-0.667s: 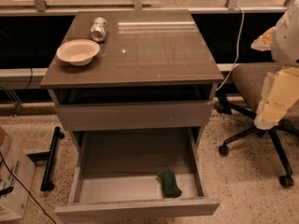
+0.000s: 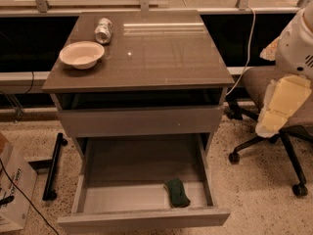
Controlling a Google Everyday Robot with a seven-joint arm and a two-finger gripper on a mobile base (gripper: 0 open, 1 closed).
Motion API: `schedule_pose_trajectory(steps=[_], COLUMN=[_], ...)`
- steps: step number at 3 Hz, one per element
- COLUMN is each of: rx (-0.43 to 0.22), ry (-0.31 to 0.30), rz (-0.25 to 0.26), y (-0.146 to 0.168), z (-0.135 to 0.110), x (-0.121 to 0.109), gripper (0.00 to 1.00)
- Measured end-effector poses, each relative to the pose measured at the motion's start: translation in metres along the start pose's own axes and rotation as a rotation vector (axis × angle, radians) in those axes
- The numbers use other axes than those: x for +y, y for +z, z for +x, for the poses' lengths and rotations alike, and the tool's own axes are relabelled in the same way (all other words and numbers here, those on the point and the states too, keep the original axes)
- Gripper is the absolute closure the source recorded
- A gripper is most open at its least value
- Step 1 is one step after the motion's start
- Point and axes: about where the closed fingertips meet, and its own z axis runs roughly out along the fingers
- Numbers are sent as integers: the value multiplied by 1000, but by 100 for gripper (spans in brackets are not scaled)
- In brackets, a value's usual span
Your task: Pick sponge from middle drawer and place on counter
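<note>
The dark green sponge [image 2: 177, 192] lies on the floor of the open middle drawer [image 2: 93, 199], near its front, a little right of centre. The counter [image 2: 161, 53] is the glossy brown-grey top of the grey cabinet. My gripper [image 2: 281, 105], with its pale yellow foam-like end, hangs at the right edge of the view, beside the cabinet and well above and to the right of the sponge. It is well above the height of the counter and touches nothing.
A cream bowl [image 2: 81, 54] and a tipped metal can [image 2: 103, 30] sit on the counter's left back part. An office chair [image 2: 274, 97] stands to the right behind my gripper. A cardboard box [image 2: 12, 190] and a black bar [image 2: 53, 166] lie on the floor at left.
My gripper has shifted slightly to the left, toward the cabinet. The sponge and the drawer have not moved.
</note>
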Motion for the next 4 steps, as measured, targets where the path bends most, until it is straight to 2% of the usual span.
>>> schedule_pose_trajectory(steps=[1, 2, 3, 4], rx=[0, 39, 93, 118], ry=[132, 285, 476, 605], rz=[-43, -64, -100, -125], y=[36, 76, 133, 165], z=[1, 1, 3, 1], x=[-1, -1, 0, 2], gripper=[0, 0, 0, 0])
